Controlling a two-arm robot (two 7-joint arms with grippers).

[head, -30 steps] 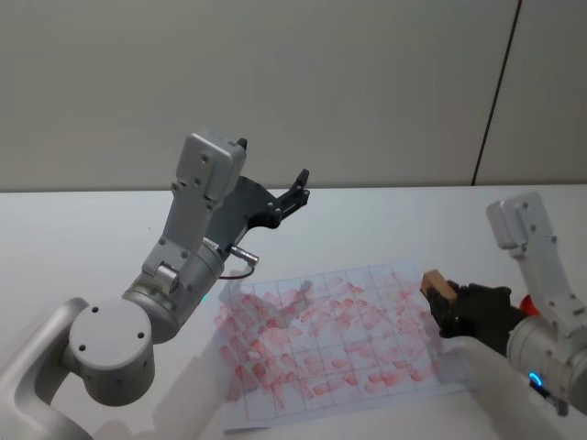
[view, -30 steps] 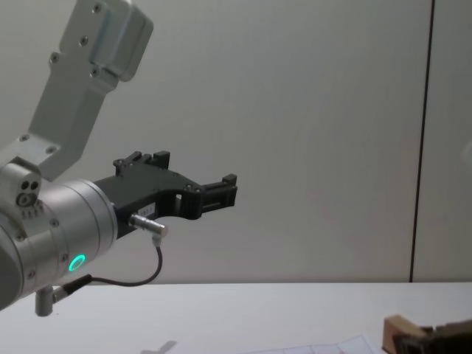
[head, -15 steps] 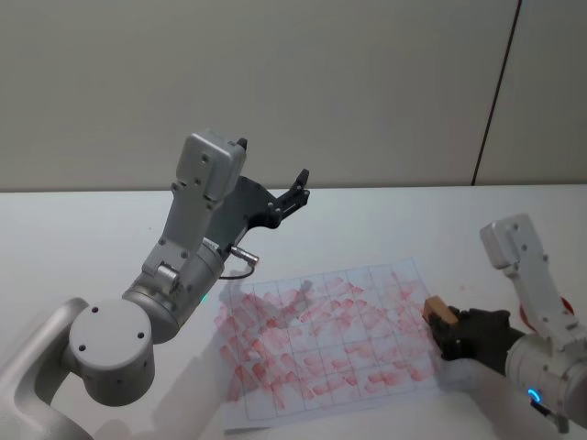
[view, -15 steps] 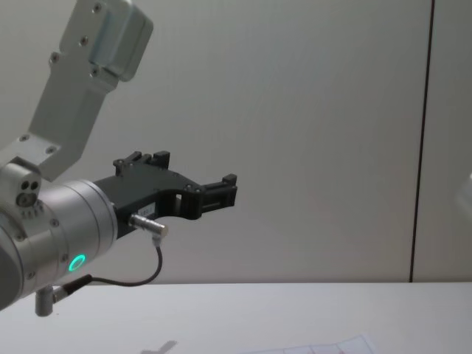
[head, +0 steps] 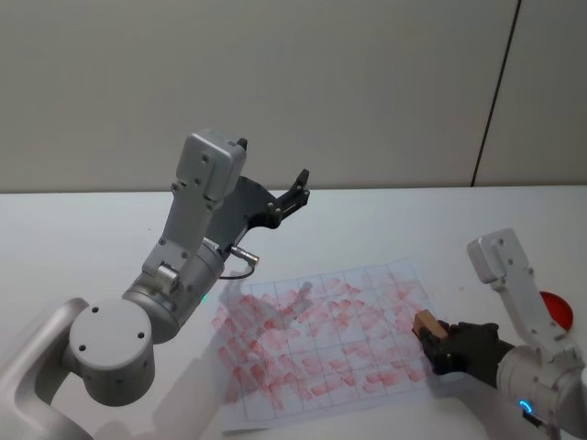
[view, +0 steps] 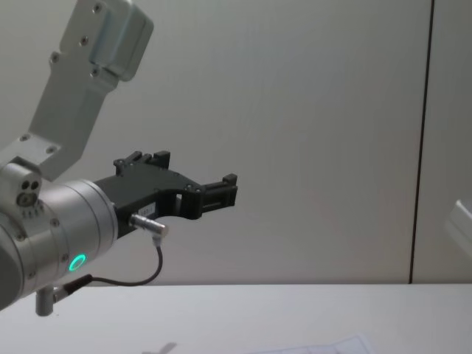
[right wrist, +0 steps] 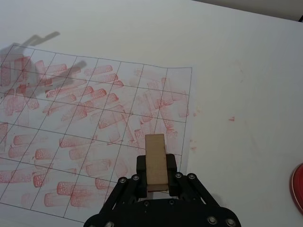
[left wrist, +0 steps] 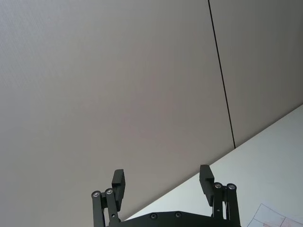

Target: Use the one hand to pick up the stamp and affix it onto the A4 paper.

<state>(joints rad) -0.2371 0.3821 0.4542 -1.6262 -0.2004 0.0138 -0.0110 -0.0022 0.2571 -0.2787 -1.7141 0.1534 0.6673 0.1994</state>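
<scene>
Stamp over A4 paper, red disc near right end effector

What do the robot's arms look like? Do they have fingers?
Both arms are chunky silver-grey with round joints. The left arm has a glowing green ring and a thin black cable; the right arm has a blue light. The left gripper and right gripper are black two-fingered claws.

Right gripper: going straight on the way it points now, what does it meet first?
Probably the A4 paper, near its right edge: the stamp clamped in the right gripper sticks out ahead over the red-marked grid. Height above the sheet is unclear. Left gripper hangs raised, open.
</scene>
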